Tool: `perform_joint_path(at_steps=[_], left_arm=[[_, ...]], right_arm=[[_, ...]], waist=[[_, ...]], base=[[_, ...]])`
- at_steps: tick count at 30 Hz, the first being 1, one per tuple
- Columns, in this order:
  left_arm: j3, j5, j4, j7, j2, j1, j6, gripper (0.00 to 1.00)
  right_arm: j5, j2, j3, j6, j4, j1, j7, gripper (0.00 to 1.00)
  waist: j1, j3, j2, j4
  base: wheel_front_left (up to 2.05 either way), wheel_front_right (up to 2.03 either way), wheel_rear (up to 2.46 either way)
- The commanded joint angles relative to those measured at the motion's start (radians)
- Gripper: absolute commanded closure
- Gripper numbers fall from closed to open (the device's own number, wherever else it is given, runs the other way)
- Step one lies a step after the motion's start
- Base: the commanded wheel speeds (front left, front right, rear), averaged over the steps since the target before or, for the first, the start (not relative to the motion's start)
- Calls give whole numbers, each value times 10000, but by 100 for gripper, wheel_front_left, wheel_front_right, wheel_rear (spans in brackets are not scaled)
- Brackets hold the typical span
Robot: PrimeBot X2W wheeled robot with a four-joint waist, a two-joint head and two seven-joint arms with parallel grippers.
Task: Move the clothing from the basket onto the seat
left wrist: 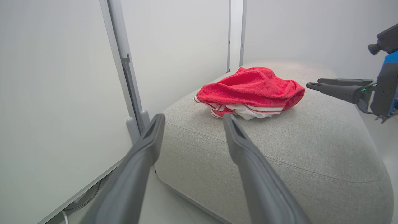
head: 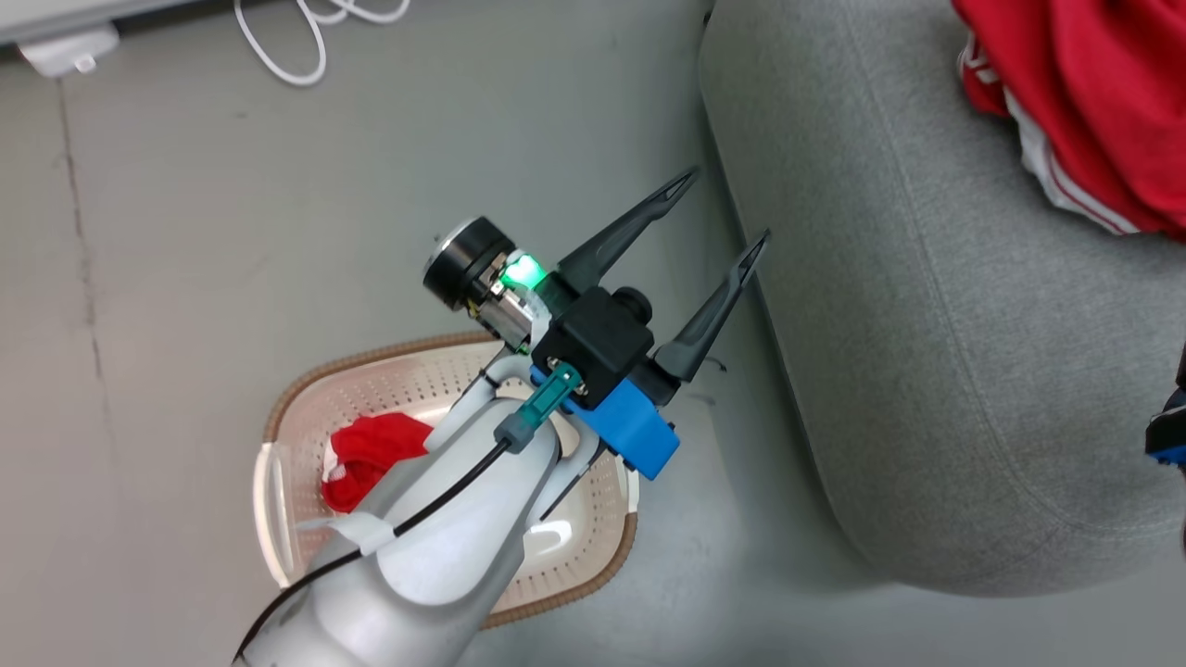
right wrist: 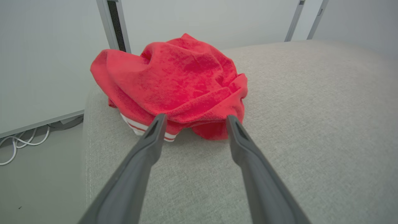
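Note:
One red piece of clothing (head: 371,454) lies in the cream basket (head: 371,357) on the floor, partly hidden under my left forearm. My left gripper (head: 727,205) hangs open and empty above the floor between the basket and the seat, its fingers pointing at the grey seat's (head: 927,324) edge. A heap of red clothing with white striped trim (head: 1093,93) rests on the seat. My right gripper (right wrist: 196,119) stands open just short of that heap (right wrist: 174,81), with nothing between its fingers. In the left wrist view the right gripper (left wrist: 312,83) is at the right, beside the heap (left wrist: 252,90).
White cables (head: 287,46) and a white box (head: 65,51) lie on the grey floor beyond the basket. White wall panels with metal posts (left wrist: 121,62) stand close behind the seat (left wrist: 311,149). More cables (right wrist: 18,143) trail along the wall's foot.

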Motion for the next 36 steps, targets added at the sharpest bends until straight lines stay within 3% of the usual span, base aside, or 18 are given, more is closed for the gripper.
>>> perform_joint_path(at_steps=[1, 14, 25, 36], left_arm=[[107, -51, -55, -27, 12, 255, 78, 0], [1634, -285, -455, -27, 134, 2439, 603, 0], [3332, -158, -1189, -28, 303, 3800, 880, 0], [4619, 186, -1900, -28, 399, 4920, 933, 0]], right_arm=[[85, 78, 63, 3, -274, 322, -8, 0], [-437, 838, 1845, 3, -2624, 1770, -10, 0], [-565, 1218, 3285, 3, -3518, 2560, -8, 0], [-755, 1667, 3433, 3, -4199, 3278, -8, 0]], waist=[[1, -560, -1, 61], [1, -2331, -1, 925], [1, -3266, -1, 1983], [1, -3849, -1, 2558]], base=[[0, 0, 0], [0, 0, 0], [0, 0, 0], [0, 0, 0]])
